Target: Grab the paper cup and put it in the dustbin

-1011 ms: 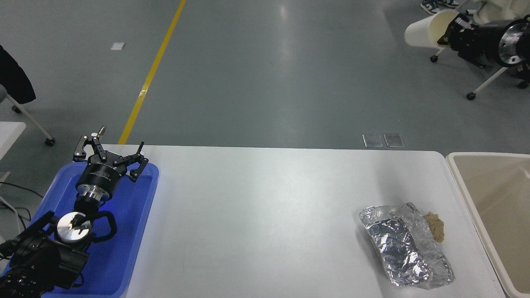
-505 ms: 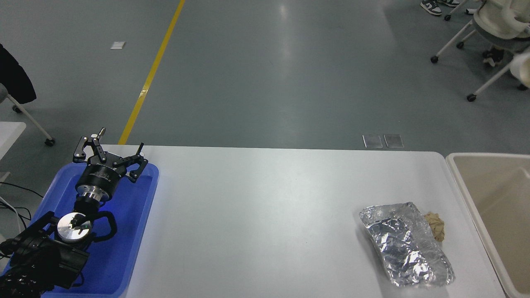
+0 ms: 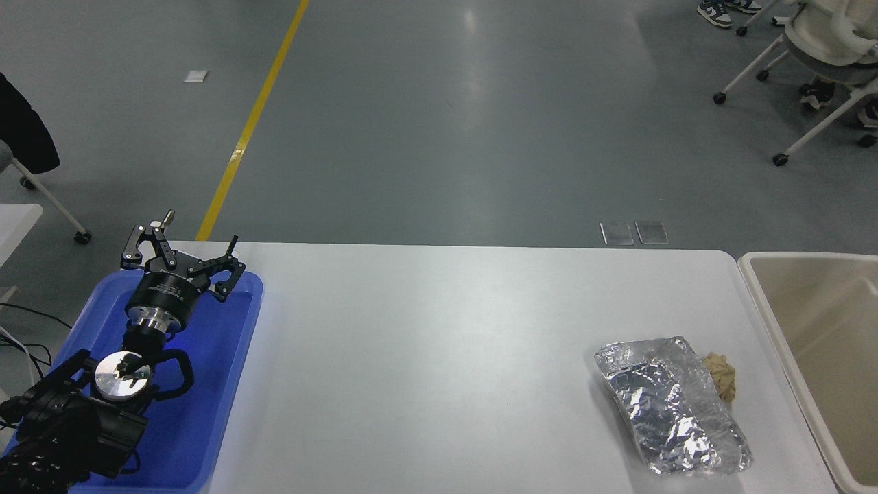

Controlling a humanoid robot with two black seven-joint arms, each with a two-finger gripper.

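Head view, landmark: the dustbin [image 3: 816, 357], a beige bin with a thick rounded rim, stands at the right end of the white surface [image 3: 439, 357]; only its left part is in frame, and the part of its inside that shows looks bare.

Head view, paper cup: no cup shows anywhere in this frame, neither on the surface nor in the visible part of the dustbin. Where it is cannot be told; it is probably beyond the right edge of the picture.

Head view, right arm: out of frame, so nothing can be said of its claw.

Head view, left claw [image 3: 180, 255]: parked far to the left of the dustbin, over the far edge of the blue tray [image 3: 226, 384], with its fingers spread apart and nothing between them. It plays no visible part in the job.

Head view, foil packet [image 3: 669, 405]: crumpled silver, lying flat on the surface just left of the dustbin. It is not the task's thing.

Head view, paper wad [image 3: 720, 375]: small and tan, touching the foil packet's right edge, between it and the dustbin rim.

Head view, stage: judged from the bare bin and the missing cup, the drop is likely not yet done.

Head view, background: a wheeled chair [image 3: 820, 48] stands on the floor beyond the dustbin, and a yellow line [image 3: 250, 123] runs along the floor far to its left.
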